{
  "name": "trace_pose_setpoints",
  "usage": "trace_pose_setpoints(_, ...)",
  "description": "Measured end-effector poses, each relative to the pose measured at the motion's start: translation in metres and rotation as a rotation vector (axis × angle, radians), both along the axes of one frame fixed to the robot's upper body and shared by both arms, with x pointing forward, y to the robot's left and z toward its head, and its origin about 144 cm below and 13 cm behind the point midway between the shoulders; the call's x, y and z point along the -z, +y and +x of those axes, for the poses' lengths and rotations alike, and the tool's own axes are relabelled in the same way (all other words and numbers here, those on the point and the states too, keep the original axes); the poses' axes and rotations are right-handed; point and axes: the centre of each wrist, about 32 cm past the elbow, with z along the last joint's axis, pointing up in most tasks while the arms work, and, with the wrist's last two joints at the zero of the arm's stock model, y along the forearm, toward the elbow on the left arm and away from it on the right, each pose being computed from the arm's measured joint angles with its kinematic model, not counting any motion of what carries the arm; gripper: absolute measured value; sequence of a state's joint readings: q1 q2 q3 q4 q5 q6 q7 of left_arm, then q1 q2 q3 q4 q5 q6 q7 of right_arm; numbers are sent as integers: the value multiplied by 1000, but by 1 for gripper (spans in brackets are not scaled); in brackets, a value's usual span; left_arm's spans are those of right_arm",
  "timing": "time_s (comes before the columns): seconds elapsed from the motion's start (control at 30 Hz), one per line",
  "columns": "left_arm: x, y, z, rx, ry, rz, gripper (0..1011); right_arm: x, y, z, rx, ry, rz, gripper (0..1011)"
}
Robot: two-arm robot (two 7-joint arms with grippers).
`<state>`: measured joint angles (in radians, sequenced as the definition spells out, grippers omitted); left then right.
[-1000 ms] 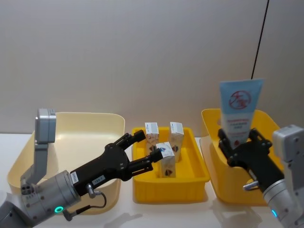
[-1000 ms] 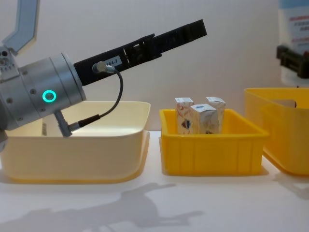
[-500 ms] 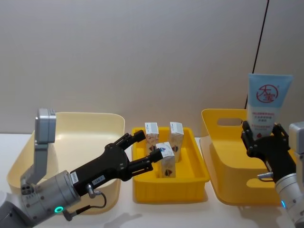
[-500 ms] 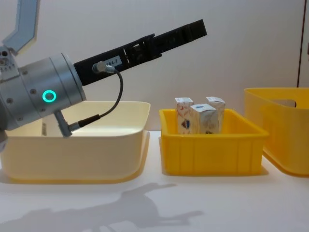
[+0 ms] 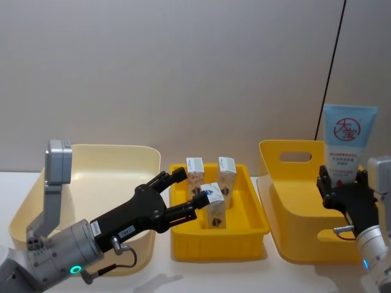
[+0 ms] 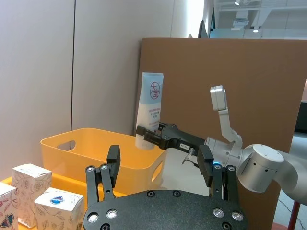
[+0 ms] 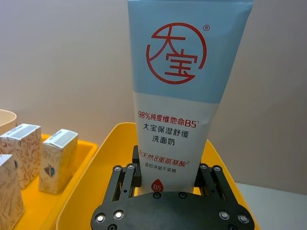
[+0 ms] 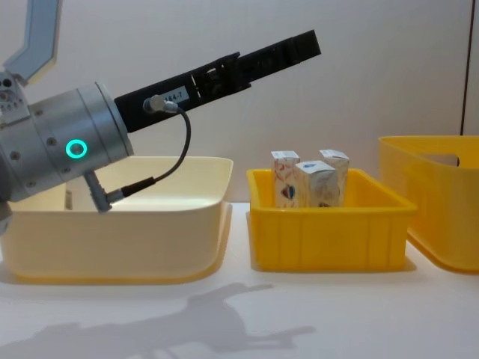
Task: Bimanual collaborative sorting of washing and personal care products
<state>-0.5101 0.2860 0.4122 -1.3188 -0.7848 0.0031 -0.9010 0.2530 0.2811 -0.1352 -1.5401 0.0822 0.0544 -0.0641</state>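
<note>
Three white cartons (image 5: 213, 204), one blue tube (image 5: 347, 141)

We found the yellow bin (image 5: 286, 204) open above except where the tube (image 5: 347, 143) stood at its right rim, while three cartons (image 5: 214, 206) crowded the middle tray (image 5: 220, 244).

**Three bins lining up on a white table**

A wide cream bin (image 5: 113, 174) is sitting at the left of the frame. A low yellow tray (image 5: 220, 243) is standing just beside it in the middle. A taller yellow bin (image 5: 293, 207) with a handle slot is occupying the right. All three are resting on the white table (image 8: 314, 314), which is catching soft shadows along the bottom. A plain grey wall (image 5: 183, 73) is filling the background. A thin black seam (image 5: 332, 61) is running down it at the upper right. In the left wrist view, a brown board (image 6: 249, 86) is standing behind the taller bin.
</note>
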Motion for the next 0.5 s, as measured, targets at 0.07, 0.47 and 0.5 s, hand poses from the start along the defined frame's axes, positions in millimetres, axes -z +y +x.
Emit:
trace_pose_setpoints(0.07,0,0,0,0,0,0,1000,0,1,0,4,10,0,549)
trace_pose_setpoints(0.47,0,0,0,0,0,0,1000,0,8,6,28,78,6,549)
trace_pose_setpoints(0.5,0,0,0,0,0,0,1000,0,10,7,30,86,7,547)
